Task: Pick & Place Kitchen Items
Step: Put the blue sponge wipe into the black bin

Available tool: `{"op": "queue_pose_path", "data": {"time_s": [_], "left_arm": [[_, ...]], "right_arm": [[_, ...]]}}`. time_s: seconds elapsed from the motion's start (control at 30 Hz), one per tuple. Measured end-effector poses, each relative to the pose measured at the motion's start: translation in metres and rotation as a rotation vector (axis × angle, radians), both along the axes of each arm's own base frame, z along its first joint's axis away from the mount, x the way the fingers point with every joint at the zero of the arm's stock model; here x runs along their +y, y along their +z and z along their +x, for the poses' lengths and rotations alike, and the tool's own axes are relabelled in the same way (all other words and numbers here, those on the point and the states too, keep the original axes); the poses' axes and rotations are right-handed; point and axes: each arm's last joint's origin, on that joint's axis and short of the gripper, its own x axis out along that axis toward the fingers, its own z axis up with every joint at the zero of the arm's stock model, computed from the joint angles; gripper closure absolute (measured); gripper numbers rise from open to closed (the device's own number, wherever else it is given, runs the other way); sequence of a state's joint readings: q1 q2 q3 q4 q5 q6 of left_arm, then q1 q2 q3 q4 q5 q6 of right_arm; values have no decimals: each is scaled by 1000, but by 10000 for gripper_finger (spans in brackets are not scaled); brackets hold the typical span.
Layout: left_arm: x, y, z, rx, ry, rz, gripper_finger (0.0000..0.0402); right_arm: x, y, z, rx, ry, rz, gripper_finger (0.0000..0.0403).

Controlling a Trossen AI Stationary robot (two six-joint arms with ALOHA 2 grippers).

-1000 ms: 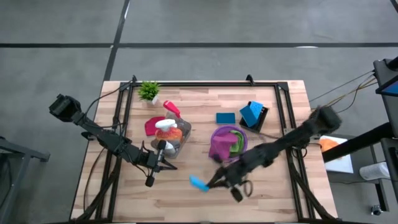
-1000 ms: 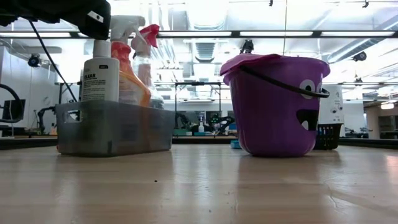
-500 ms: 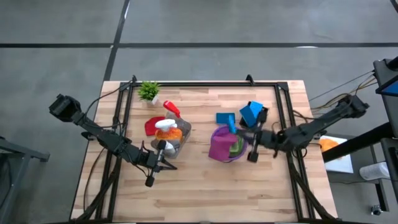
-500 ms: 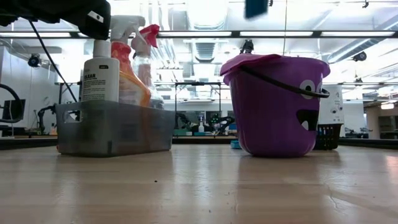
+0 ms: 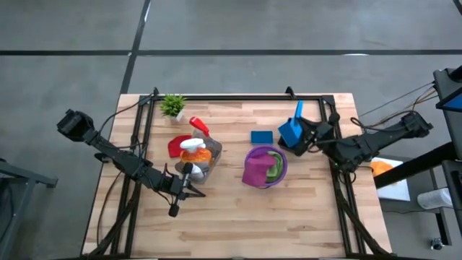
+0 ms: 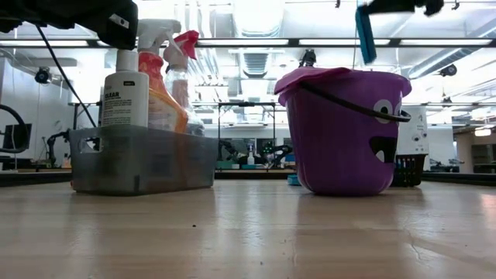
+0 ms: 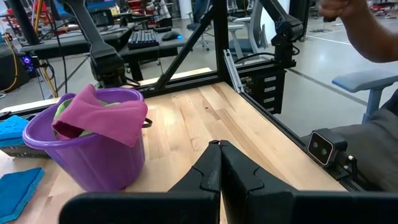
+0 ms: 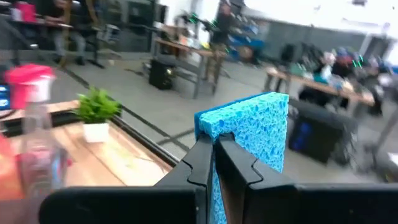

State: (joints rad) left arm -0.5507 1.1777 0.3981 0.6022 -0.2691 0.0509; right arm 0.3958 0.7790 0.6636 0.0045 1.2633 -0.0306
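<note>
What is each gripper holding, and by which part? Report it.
The right gripper is shut on a blue sponge, pinching it near its upper edge so it hangs down below the fingers. The left gripper is shut and holds nothing.

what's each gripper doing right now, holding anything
Left gripper: closed, empty, near the grey bin.
Right gripper: closed on a blue sponge, raised beyond the purple bucket.

Small blue rectangular sponge [image 5: 298, 110]: on edge, aloft, pinched in right gripper [image 5: 306, 130] above black basket [image 5: 299, 137] holding more blue sponge. Second blue sponge [image 5: 261, 136]: flat on wood. Orange spray bottle [image 5: 195, 152], red-topped bottle [image 5: 200, 128]: upright in grey bin [image 6: 139, 159]. Magenta cloth [image 5: 255, 169], green cloth [image 5: 273, 163]: in purple bucket [image 6: 345, 132].
</note>
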Motion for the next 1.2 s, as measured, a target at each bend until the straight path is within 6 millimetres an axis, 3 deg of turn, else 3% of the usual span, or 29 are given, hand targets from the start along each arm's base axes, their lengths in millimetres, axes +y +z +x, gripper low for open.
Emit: {"op": "queue_pose_path", "data": {"time_s": [0.3,0.63,0.9,1.2], "left_arm": [[0,0,0,2,1,-6,401],[0,0,0,2,1,-7,401],[0,0,0,6,3,-13,401],[0,0,0,9,3,-15,401]], "right_arm": [[-40,-40,-7,58,-191,198,385],[-78,-87,11,210,-270,430,385],[-87,-111,20,315,-314,513,385],[-86,-121,27,376,-319,517,385]]}}
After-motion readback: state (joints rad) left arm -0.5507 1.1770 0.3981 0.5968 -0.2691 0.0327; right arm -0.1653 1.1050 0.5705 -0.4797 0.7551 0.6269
